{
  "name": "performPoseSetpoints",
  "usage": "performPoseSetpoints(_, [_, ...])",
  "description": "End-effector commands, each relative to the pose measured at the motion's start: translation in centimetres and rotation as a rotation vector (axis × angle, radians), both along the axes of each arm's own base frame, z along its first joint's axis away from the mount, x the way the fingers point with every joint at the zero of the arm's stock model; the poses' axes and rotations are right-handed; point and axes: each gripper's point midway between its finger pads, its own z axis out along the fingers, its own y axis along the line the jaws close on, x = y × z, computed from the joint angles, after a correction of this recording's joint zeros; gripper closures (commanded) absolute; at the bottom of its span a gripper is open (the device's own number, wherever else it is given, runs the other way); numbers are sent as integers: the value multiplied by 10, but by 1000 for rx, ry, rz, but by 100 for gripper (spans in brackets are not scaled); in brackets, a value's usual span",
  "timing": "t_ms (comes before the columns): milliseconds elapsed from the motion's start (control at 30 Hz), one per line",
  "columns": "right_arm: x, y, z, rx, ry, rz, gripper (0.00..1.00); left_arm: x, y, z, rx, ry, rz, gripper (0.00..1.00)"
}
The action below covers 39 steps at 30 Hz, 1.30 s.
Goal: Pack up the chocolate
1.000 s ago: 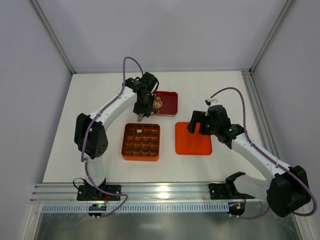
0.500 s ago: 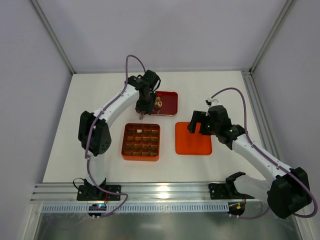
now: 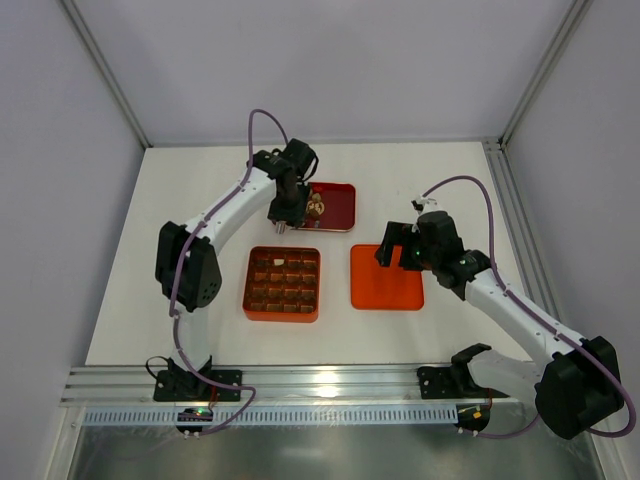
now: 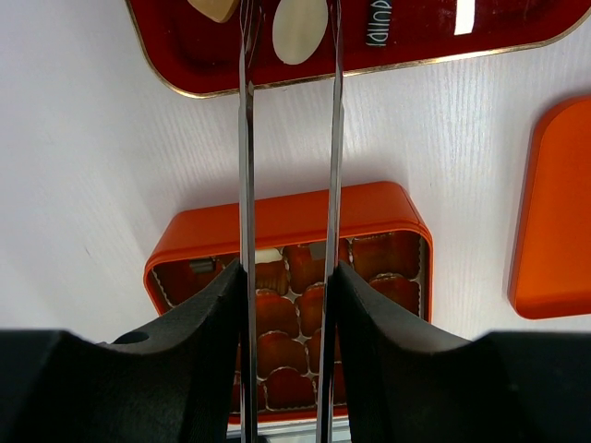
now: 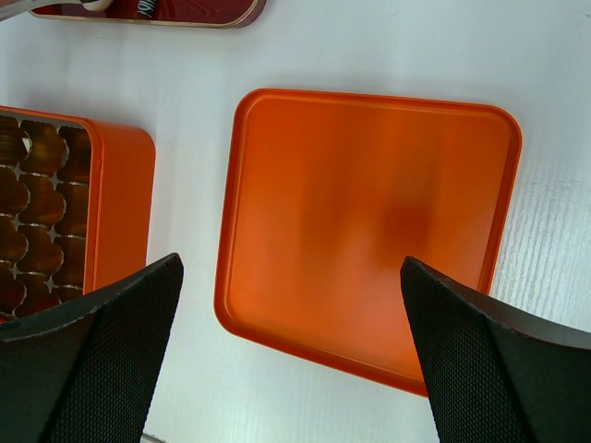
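Observation:
My left gripper [image 4: 288,272] is shut on a pair of metal tweezers [image 4: 247,138], whose two blades run out to the red tray [image 4: 388,57]. A cream round chocolate [image 4: 300,32] lies in that tray between the blades, and a tan piece [image 4: 217,7] sits just to their left. The blade tips are cut off by the frame's top edge. From above, the left gripper [image 3: 281,226] hangs at the red tray's [image 3: 340,190] left end, beside the chocolate [image 3: 316,207]. My right gripper [image 5: 291,268] stands wide open above the flat orange lid [image 5: 369,231], holding nothing.
The orange box [image 3: 310,284] with grid compartments lined with brown paper cups lies near of the red tray; a cream piece [image 4: 267,255] shows in its far row. The lid [image 3: 386,277] lies flat to its right under the right gripper [image 3: 392,250]. A metal rail runs along the near edge.
My left gripper with the tweezers has shifted a little away from the box towards the red tray. The right arm has stayed where it was.

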Motion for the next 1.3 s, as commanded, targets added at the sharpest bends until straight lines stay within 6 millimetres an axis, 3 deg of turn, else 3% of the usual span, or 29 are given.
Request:
performPoseSetpoints(0, [3, 0, 7, 7, -34, -3, 0, 2, 2, 22, -18, -51, -19, 58])
performPoseSetpoints(567, [3, 3, 7, 21, -29, 1, 0, -4, 2, 16, -13, -19, -40, 66])
performPoseSetpoints(1267, [4, 2, 3, 13, -19, -3, 0, 11, 2, 39, -5, -93, -35, 74])
